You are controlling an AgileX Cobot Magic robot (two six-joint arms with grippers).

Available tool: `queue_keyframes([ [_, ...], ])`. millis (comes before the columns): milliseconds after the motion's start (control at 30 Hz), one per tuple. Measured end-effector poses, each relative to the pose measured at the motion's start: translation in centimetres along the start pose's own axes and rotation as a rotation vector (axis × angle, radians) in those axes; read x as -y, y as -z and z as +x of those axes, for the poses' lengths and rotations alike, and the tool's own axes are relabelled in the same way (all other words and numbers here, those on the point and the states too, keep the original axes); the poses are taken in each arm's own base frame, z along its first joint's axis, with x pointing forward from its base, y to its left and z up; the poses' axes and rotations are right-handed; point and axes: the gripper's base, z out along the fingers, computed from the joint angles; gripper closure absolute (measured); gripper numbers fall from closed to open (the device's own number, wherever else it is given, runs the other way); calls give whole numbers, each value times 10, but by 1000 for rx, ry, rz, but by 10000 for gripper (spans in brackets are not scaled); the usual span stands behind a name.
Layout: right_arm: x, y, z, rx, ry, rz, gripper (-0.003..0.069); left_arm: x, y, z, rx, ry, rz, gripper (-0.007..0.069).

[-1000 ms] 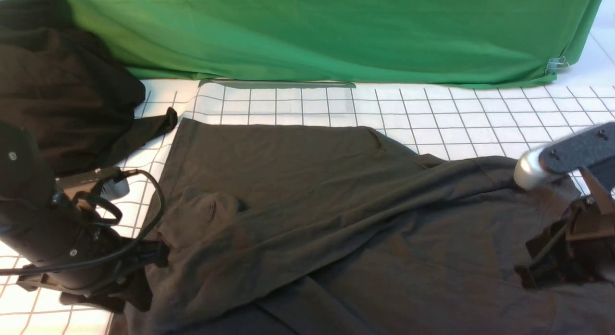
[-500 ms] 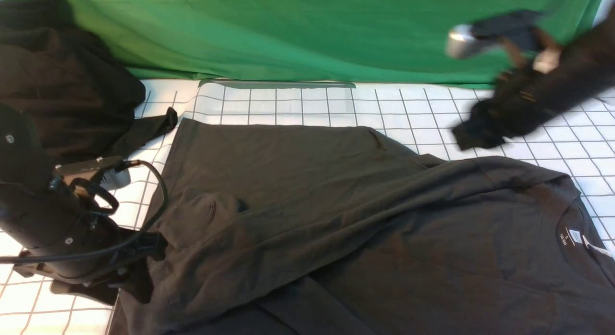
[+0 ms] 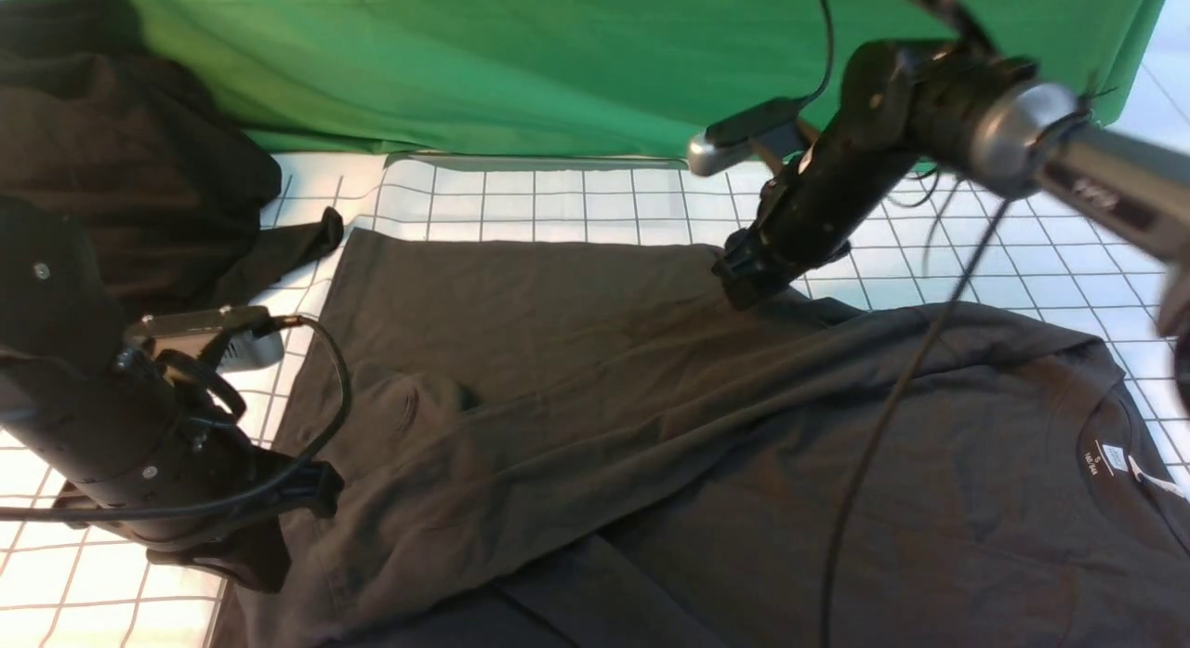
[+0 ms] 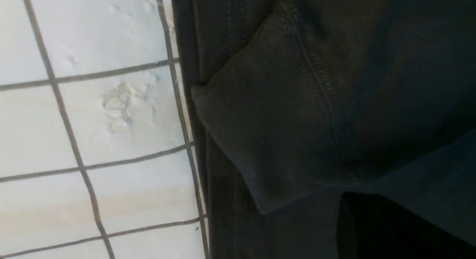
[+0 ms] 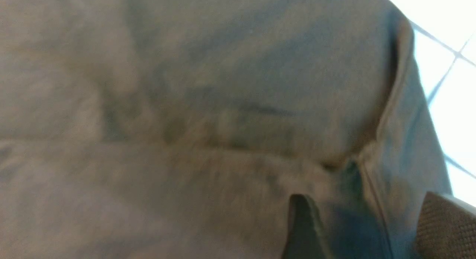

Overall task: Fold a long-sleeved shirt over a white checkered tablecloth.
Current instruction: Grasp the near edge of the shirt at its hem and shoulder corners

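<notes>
**Shirt lies hem-left, collar-right; right arm now at its far edge**

The checked tablecloth [image 3: 576, 202] covers the desk. On it the shirt [image 3: 604, 397] lies spread. Its long axis runs from the hem at 9 o'clock to the collar at 4 o'clock, with one sleeve folded across the body. It has not shifted.

The right arm [image 3: 837, 192] reaches down to the shirt's far edge at 1 o'clock. A second ago it sat higher, near the collar. The right jaws stand wide, with cloth between them.

The left arm [image 3: 93, 425] is at 8 o'clock by the hem corner. The left jaws, open a second ago, are closed tight; whether they pinch cloth is hidden.

The cuff [image 3: 409, 406] rests near the hem. The collar's white label [image 3: 1111, 459] is now uncovered.
</notes>
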Motion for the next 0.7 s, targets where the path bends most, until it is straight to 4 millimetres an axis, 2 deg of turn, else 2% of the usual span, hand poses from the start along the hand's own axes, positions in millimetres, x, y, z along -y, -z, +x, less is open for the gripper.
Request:
queue_keyframes([
  [100,4,-12,-1,-8,13,27,270,-1,0,0,0,-7,-8,627],
  [200,7,-17,1,-18,23,47,312,-1,0,0,0,-10,-13,627],
  [267,7,-19,1,-18,20,51,418,-1,0,0,2,-10,-13,627],
  [300,7,-19,1,-18,19,51,438,-1,0,0,3,-10,-13,627],
  [367,10,-19,2,-22,7,51,561,-1,0,-1,11,-10,-13,627],
  [400,10,-19,2,-23,6,50,561,-1,0,-1,12,-10,-13,627],
  [433,13,-18,2,-23,-1,51,608,-1,0,-1,15,-11,-14,627],
  [600,19,-12,-1,-13,-8,61,632,-1,0,-1,16,-11,-14,627],
  [700,23,1,-11,27,-6,74,632,-1,0,-1,16,-12,-14,627],
])
